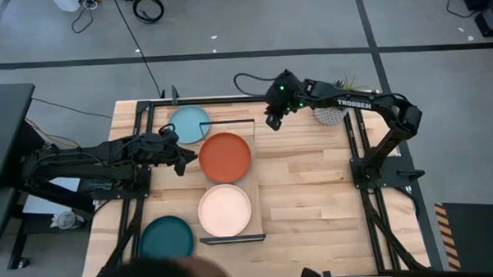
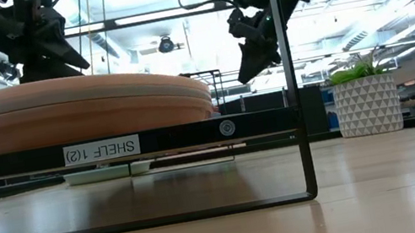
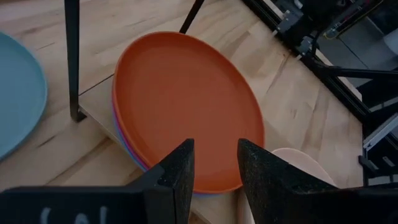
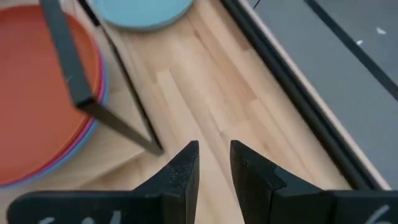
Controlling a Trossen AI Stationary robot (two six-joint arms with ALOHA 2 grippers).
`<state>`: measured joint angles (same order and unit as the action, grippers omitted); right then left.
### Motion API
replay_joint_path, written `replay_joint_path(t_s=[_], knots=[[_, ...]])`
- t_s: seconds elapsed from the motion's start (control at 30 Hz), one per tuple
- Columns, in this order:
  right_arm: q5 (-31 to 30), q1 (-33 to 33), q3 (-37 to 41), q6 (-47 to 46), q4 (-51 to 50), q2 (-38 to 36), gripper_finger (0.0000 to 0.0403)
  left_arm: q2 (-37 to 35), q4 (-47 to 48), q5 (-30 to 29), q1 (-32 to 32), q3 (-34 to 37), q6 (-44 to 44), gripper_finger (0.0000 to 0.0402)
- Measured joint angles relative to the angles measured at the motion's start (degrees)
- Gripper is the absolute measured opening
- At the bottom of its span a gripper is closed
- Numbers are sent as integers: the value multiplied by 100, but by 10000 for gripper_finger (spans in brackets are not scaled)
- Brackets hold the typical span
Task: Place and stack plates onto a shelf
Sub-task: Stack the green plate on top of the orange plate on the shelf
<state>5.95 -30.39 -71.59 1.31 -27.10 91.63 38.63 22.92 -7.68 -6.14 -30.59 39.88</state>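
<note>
The shelf (image 1: 254, 181) is a pale board with a black wire frame, lying mid-table. Two stacks of plates rest on it. The far stack has the orange plate (image 1: 225, 156) on top, with blue and magenta rims showing under the orange plate (image 3: 180, 99). The near stack is topped by the peach plate (image 1: 224, 210), and its layers (image 2: 85, 104) show in the low view. The light blue plate (image 1: 188, 124) and the dark teal plate (image 1: 166, 237) lie flat on the tabletop. My left gripper (image 3: 214, 167) hovers open over the orange plate's left rim. My right gripper (image 4: 214, 160) is open, raised above the shelf's far right corner.
A potted plant in a white patterned pot (image 1: 332, 111) stands at the far edge, right of my right gripper. The shelf's thin black wire posts (image 3: 71, 56) rise beside the orange stack. Bare tabletop (image 1: 314, 194) lies right of the shelf. Black rails run along both table sides.
</note>
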Motion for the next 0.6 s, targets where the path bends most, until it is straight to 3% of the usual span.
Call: replay_joint_path(t_s=[0.33, 0.6], knots=[[24, -194, 0, 431, 276, 7, 96, 0, 14, 1, -1, 0, -175, 130], [-13, -332, 0, 644, 916, 9, 96, 0, -30, 390, -82, -40, 158, 130]])
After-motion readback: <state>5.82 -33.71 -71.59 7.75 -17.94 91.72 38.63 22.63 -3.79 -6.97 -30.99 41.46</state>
